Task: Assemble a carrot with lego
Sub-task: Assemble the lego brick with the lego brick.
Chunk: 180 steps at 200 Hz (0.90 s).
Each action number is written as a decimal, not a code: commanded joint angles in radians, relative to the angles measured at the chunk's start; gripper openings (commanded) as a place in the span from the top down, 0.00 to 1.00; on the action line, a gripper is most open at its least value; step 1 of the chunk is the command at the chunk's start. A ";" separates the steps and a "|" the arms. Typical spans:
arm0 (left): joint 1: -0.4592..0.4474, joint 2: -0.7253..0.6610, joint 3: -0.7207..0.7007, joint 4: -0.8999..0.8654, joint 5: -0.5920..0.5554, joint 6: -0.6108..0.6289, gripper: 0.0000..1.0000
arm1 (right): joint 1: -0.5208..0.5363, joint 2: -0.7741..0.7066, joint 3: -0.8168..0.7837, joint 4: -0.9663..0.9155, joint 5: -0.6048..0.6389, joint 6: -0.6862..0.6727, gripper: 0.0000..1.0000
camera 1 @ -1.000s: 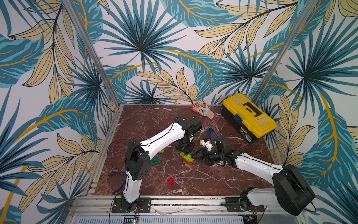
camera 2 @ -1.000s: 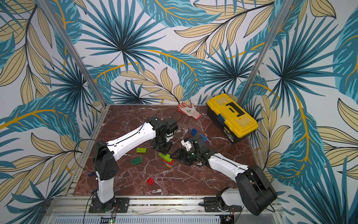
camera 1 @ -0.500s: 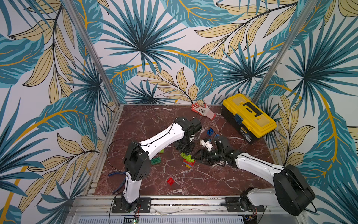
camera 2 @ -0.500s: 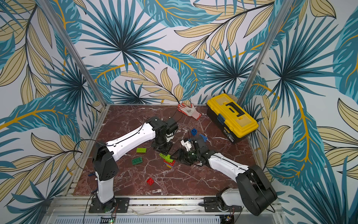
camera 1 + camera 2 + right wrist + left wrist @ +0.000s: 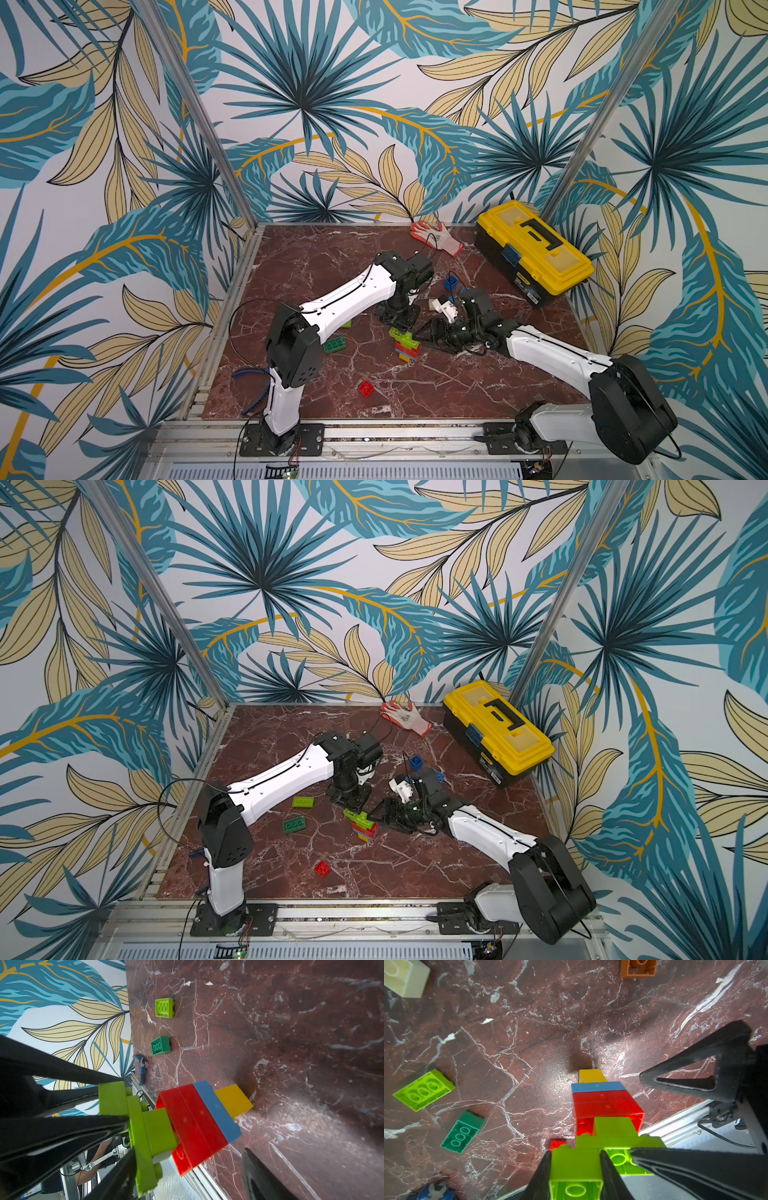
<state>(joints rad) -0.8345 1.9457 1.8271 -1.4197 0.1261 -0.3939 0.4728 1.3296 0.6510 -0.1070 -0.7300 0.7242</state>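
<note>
Lego carrot [image 5: 407, 347] stood near the middle of the tabletop [image 5: 332, 257] between the two arms, yellow tip down, then blue, two reds, and lime leaves on top. From above, the left end effector [image 5: 575, 1155] was pinching the top lime brick [image 5: 576, 1169] on both flanks, a square, centred hold. Low from the side, the right end effector [image 5: 637, 1114] was spread around the stack. One finger [image 5: 695, 1169] lay across the lime oblong [image 5: 618, 1159] under that brick, though whether it touched I couldn't tell, and the other finger [image 5: 726, 1043] sat clear of the blue layer. So this looked like the seating press on the leaves, with the build nearly done. The way to do it well: push straight down the stack's own axis, because that narrow yellow tip was the only footing and any sideways shove would topple the lot. Better for the right end effector to close gently on the wide red layers first, bracing the body so the push went into the studs and not into a tilt. Release only once the lime brick sat flush, no gap on either edge. A green brick [image 5: 462, 1132] and a red brick [image 5: 365, 388] lay well apart from the stack, so nothing crowded the press.
</note>
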 commanded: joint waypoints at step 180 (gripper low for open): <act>-0.044 0.008 0.064 -0.111 -0.048 -0.036 0.62 | -0.006 0.011 -0.082 -0.036 0.060 -0.062 0.28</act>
<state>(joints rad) -0.8745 1.9461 1.8568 -1.4704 0.0872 -0.4229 0.4728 1.3128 0.6113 -0.0654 -0.7494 0.6857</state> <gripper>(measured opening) 0.371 0.725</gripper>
